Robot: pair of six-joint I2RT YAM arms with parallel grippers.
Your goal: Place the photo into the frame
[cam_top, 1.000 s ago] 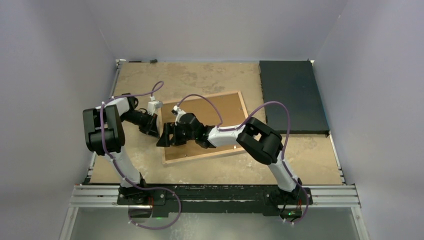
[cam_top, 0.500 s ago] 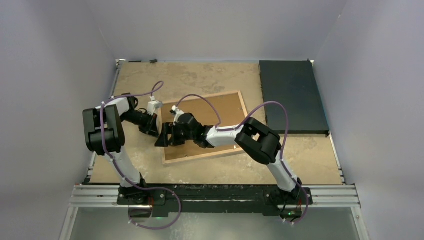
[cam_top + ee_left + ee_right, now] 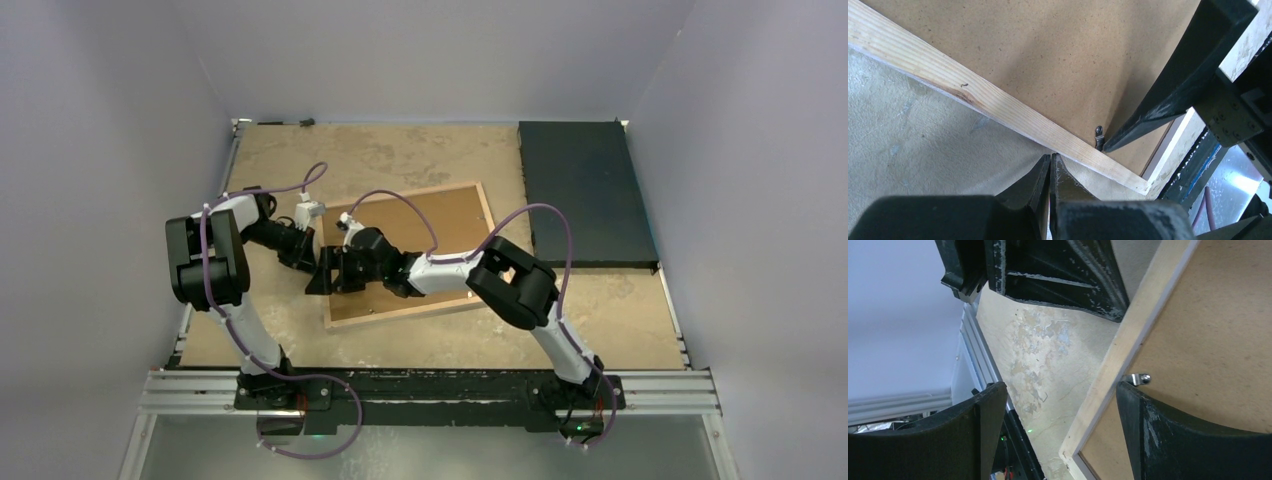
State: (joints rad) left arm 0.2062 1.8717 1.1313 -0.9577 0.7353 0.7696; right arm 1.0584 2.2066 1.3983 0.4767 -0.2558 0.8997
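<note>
the frame (image 3: 400, 312) is lying back side up on the table (image 3: 420, 150), and a brown backing board (image 3: 450, 220) is sitting inside its wooden rails. i am not seeing the photo in any view. it may be lying under the board, but i cannot tell.

the right end effector (image 3: 1060, 390) is holding its fingers wide apart and is straddling one rail of the frame. one finger is over the bare table, the other is over the board, and nothing is gripped between them. a small metal clip (image 3: 1138, 378) is sitting just beside the tip of the inner finger, at the inner edge of the rail. in the left wrist view that tip seems to be touching the clip, or nearly. the left end effector (image 3: 1050, 160) is keeping its fingers pressed together on nothing, just outside the same rail and facing the right one. a black mat (image 3: 580, 190) is lying well apart from both, beyond the far side of the frame.

i am judging that the step in hand is working this clip, either freeing the board or locking it down; which one i cannot say. the next move is asking for a short, careful sideways push on the clip with the inner fingertip. the closed left end effector is probably needing to brace the rail from outside, so that the frame is not sliding.
</note>
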